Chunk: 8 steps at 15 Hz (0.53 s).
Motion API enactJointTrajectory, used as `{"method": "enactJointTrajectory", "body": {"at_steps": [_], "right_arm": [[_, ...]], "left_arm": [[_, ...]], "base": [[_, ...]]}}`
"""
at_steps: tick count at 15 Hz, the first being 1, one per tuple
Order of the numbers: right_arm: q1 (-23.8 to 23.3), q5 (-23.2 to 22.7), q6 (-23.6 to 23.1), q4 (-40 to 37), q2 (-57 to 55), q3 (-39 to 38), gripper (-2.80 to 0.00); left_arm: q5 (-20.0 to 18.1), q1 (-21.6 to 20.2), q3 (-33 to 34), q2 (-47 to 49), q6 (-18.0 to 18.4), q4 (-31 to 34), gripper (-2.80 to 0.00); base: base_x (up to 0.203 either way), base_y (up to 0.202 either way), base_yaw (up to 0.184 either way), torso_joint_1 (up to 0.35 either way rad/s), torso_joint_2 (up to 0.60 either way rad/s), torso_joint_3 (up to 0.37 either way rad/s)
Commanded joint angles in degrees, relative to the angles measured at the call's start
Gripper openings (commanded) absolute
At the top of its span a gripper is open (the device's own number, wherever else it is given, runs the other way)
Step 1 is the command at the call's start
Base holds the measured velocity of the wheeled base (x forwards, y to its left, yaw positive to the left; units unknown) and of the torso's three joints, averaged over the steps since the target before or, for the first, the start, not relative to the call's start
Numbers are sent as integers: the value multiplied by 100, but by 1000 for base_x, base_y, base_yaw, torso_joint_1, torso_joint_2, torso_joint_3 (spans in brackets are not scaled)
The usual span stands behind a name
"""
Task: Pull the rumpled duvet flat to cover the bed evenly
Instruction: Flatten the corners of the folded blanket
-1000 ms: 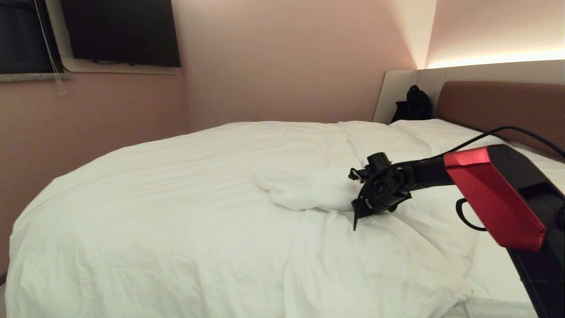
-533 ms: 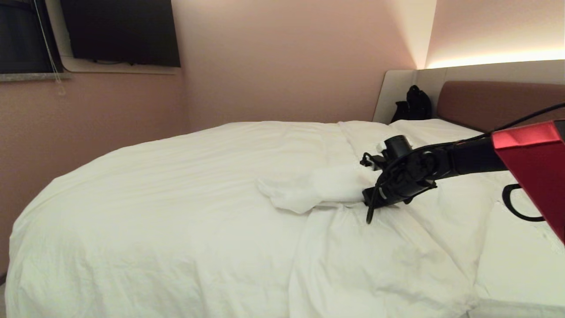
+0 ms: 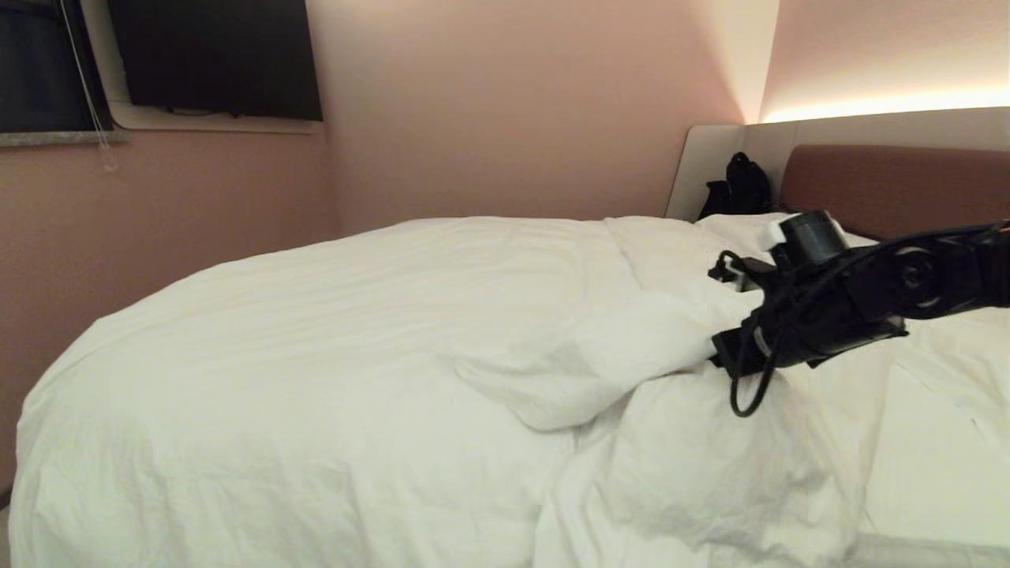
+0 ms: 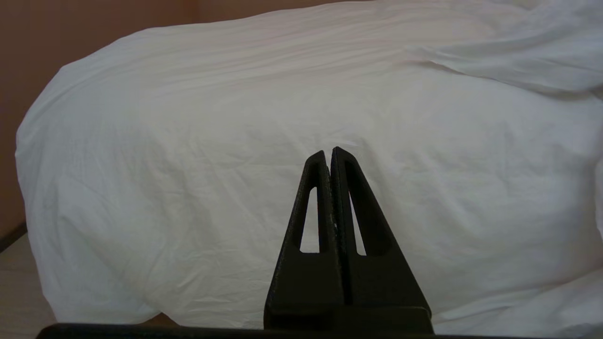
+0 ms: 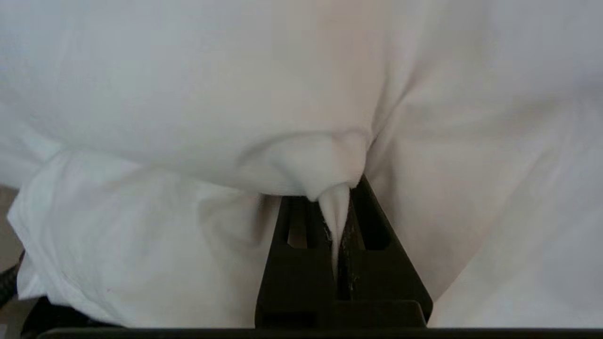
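White fabric of the duvet (image 3: 331,347) fills most of the head view, spread over the bed (image 3: 892,185) from the foot end on the left up toward the brown headboard at the right. Its surface is puffy and wrinkled, and a folded flap of it rises in a ridge near the middle. The right claw (image 3: 722,355) reaches in from the right side and has a pinch of that flap clamped between its fingers, the cloth drawn up into a taut peak toward it. In the right wrist view the right claw (image 5: 340,209) shows its two black fingers (image 5: 367,221) closed tight on a narrow tongue of white fabric, with the duvet (image 5: 188,94) bunched just ahead of them. The smooth mattress sheet (image 3: 923,465) lies bare at the lower right, beside the duvet's edge. The left claw (image 4: 328,157) hangs low near the foot of the bed, its fingers pressed together on nothing, facing the draped side of the duvet (image 4: 188,141). A black bag (image 3: 742,189) sits by the headboard corner.
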<state>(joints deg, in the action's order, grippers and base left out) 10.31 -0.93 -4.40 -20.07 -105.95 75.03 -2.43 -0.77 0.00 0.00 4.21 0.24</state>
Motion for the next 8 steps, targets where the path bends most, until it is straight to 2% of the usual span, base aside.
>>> {"method": "enactJointTrajectory", "body": {"at_steps": [1,3,8], "right_arm": [[-296,-6,-30,6,962,-752,-280],[-551,-13,-46,10,1318,-1249,-280],[-834,9,-29,8,2104,-2453,-280]], "left_arm": [[-4,-2,0,9,1,2,-280],[-4,-2,0,9,1,2,-280],[-4,-2,0,9,1,2,-280]], "base": [[0,0,0,0,0,0],[0,0,0,0,0,0],[0,0,0,0,0,0]]}}
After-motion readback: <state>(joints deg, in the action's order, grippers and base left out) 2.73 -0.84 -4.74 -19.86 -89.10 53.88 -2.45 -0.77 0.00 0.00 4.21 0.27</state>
